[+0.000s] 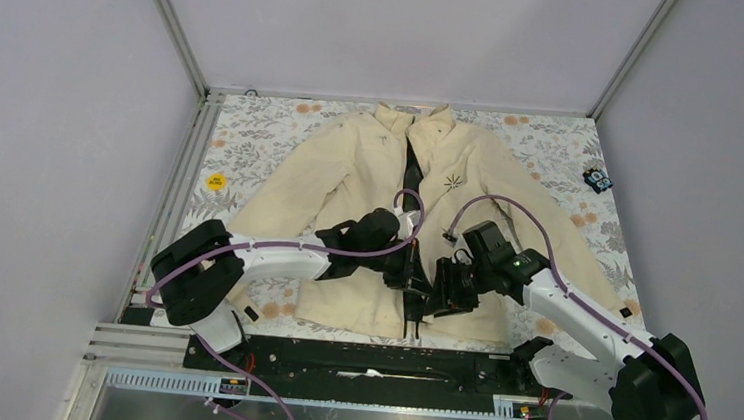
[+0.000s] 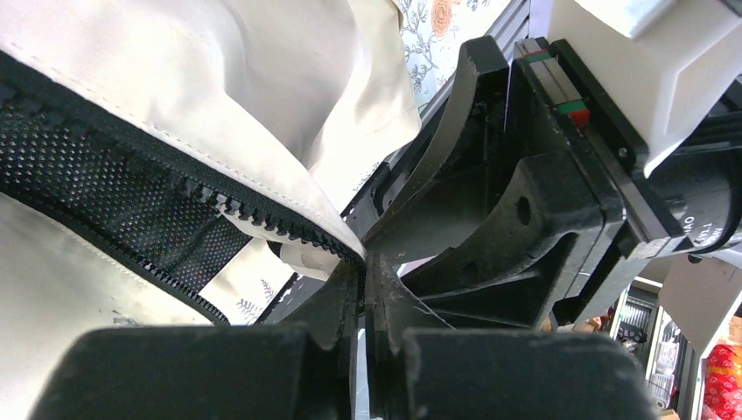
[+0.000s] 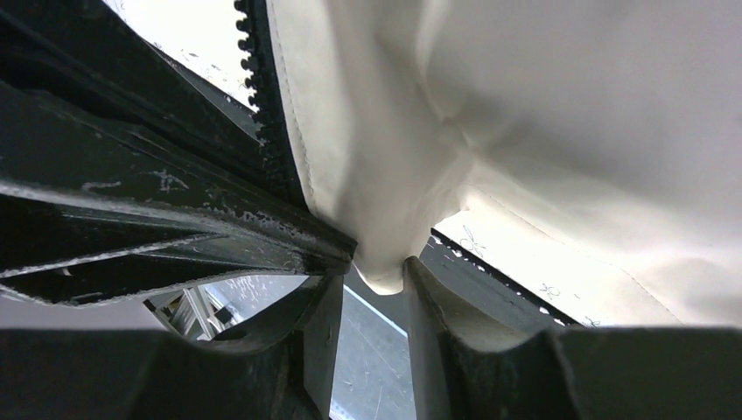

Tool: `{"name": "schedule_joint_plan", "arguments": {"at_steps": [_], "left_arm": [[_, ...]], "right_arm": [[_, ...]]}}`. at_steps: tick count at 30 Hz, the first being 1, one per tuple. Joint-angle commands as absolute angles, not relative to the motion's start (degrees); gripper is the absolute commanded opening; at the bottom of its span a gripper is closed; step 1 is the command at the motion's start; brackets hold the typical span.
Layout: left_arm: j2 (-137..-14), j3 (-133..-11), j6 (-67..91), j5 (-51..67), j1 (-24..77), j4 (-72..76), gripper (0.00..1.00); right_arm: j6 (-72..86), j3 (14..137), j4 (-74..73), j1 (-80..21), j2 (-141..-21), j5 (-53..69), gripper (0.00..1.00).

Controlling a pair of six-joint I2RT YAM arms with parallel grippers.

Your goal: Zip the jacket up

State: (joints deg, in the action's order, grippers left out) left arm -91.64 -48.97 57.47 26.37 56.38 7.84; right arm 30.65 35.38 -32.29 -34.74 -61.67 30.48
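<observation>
The jacket [image 1: 351, 168] lies flat and face up in the middle of the table, on a floral cloth [image 1: 254, 131]. Both arms reach in over its near hem and hide the lower front, and their purple cables [image 1: 489, 201] loop above the chest. It is cream-beige with long sleeves spread to either side. A dark zipper [image 1: 410, 168] runs down the front, and there is a small dark star-like logo [image 1: 451, 182] on the chest. The front is open, with dark mesh lining showing between the two rows of teeth in the left wrist view.

Its collar points to the far edge and its hem to the arms, so the long axis runs near to far. The left gripper [image 2: 363, 271] is pressed nearly closed, with the bottom end of the zipper tape pinched between its tips. The right gripper [image 3: 378, 262], just beside it at the hem, is set narrow around a folded corner of cream cloth that fills the gap between its fingers.

Further out, a round yellow sticker [image 1: 215, 181] lies on the cloth to the left of the jacket. A small blue and black thing [image 1: 598, 178] sits near the right edge, and a black rail [image 1: 356, 361] runs along the near side.
</observation>
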Motion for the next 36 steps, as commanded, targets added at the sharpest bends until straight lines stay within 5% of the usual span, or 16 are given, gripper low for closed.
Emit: {"name": "schedule_joint_plan", "arguments": {"at_steps": [1,5,8,15,20,27,36], "left_arm": [[-90.6,-48.9,58.0,26.5,56.1,12.2,0.0],[-90.7,-49.3,58.1,26.4,56.1,12.1,0.0],[-90.6,-49.4,58.2,27.0,56.1,12.2,0.0],[-83.4,-45.5,54.1,24.5,54.5,7.8,0.6],[-78.2,-44.9,48.9,18.5,55.8,-5.7,0.76],[-84.4,-54.1,49.4,1.2,66.4,-27.3,0.61],[-96.9,-65.5,54.2,-13.9,72.5,-40.8,0.55]], "right_arm": [[29.7,35.9,-30.2,-34.5,-62.1,29.6,0.38],[29.4,34.9,-28.7,-34.5,-60.8,28.3,0.36],[29.8,34.3,-27.7,-34.5,-58.9,25.9,0.02],[32.1,34.7,-31.7,-34.5,-58.2,23.6,0.0],[32.5,36.7,-35.5,-34.6,-57.1,16.7,0.0],[33.0,36.1,-34.8,-34.5,-56.2,16.6,0.0],[33.7,35.5,-34.0,-34.5,-55.1,16.4,0.0]]}}
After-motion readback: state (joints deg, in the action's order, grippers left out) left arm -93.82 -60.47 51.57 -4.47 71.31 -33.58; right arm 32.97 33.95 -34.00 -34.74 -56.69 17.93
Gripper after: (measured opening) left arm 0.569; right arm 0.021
